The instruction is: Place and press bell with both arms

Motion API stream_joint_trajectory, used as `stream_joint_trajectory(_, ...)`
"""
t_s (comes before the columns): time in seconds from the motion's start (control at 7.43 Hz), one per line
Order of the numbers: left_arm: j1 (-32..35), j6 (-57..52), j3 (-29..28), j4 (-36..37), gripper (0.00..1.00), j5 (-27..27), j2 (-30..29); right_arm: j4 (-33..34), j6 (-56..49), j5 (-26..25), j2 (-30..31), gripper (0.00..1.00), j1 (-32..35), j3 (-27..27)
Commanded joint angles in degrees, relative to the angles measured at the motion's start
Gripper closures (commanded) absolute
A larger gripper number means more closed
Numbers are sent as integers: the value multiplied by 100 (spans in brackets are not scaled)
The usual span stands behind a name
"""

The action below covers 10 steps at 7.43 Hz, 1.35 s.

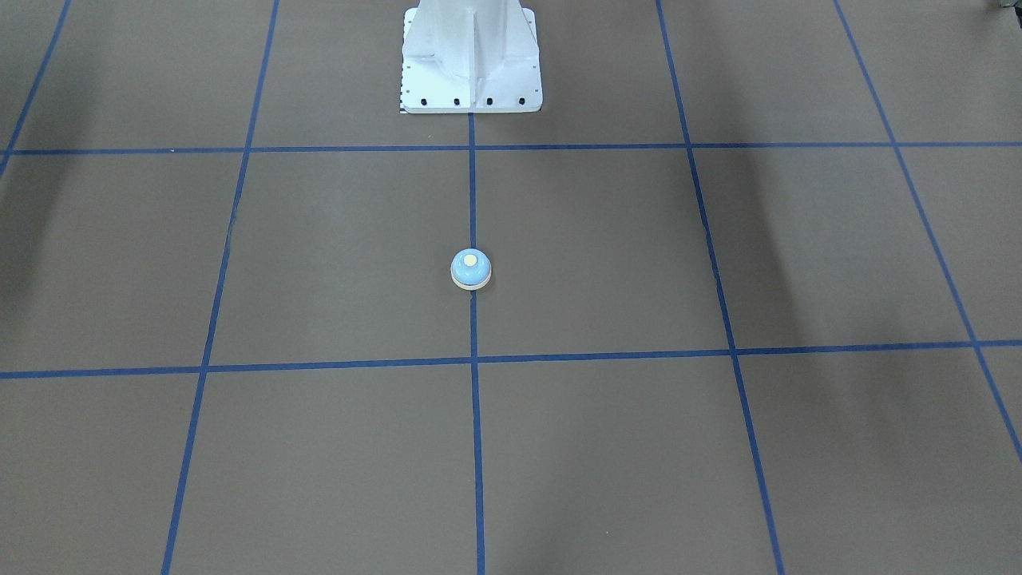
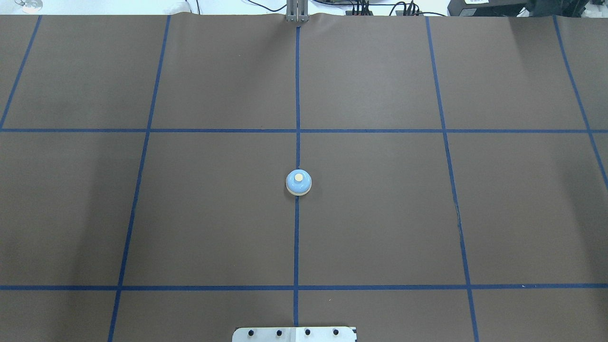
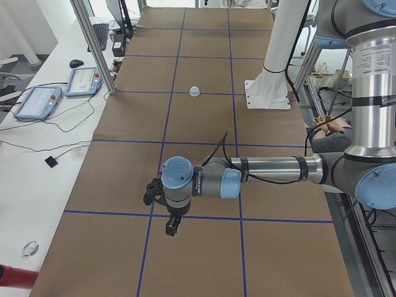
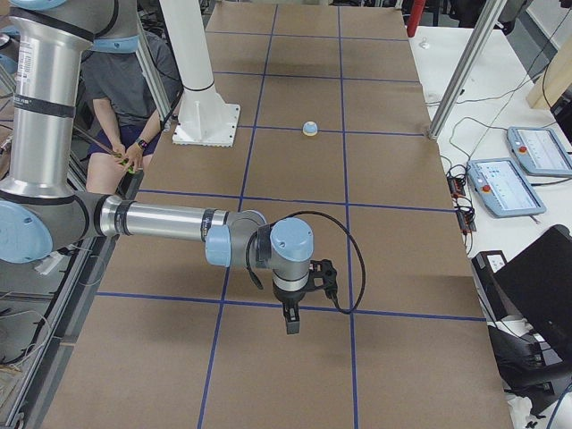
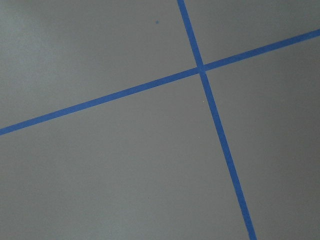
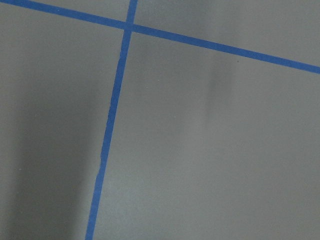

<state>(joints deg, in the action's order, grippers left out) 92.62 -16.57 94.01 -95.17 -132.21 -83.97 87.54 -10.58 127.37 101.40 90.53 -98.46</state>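
1. Brown paper covers the table (image 2: 213, 213), ruled into big squares by blue tape lines (image 2: 296, 247). Nearest me, at the robot's edge, stands the white bolted pedestal (image 1: 471, 64).
2. Ahead of it and well apart, the bell (image 2: 299, 183) sits on the centre tape line, about midway along one square's side. It stands upright on its cream base with the button straight up, so its axis is vertical. Being round, it faces no way sideways.
3. Out at my left end of the table, the left arm (image 3: 272, 168) lies stretched level over the paper. Its wrist is bent so the left gripper (image 3: 169, 230) points straight down close to a tape line. It hangs well clear of the paper. I cannot tell whether its fingers are apart or together.
4. At the other end the right arm (image 4: 170, 219) mirrors that pose, forearm level, with the right gripper (image 4: 291, 323) aimed down beside a tape line. Its fingers I likewise cannot judge. Both grippers are well apart from the bell.
5. Both wrist cameras show only brown paper and a crossing of tape.
6. Farthest off, past the table's far edge, a white desk (image 3: 31, 161) carries two tablets (image 3: 37, 102).
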Motion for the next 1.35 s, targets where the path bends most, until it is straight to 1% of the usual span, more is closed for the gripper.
stream_joint_trajectory(0.0,2,-4,-5,-1,0,-6,4,0,3,-2,-15,0,0,11)
stream_joint_trajectory(1.21,2,5,4,-1,0,3,4,0,21,7,-42,0,0,73)
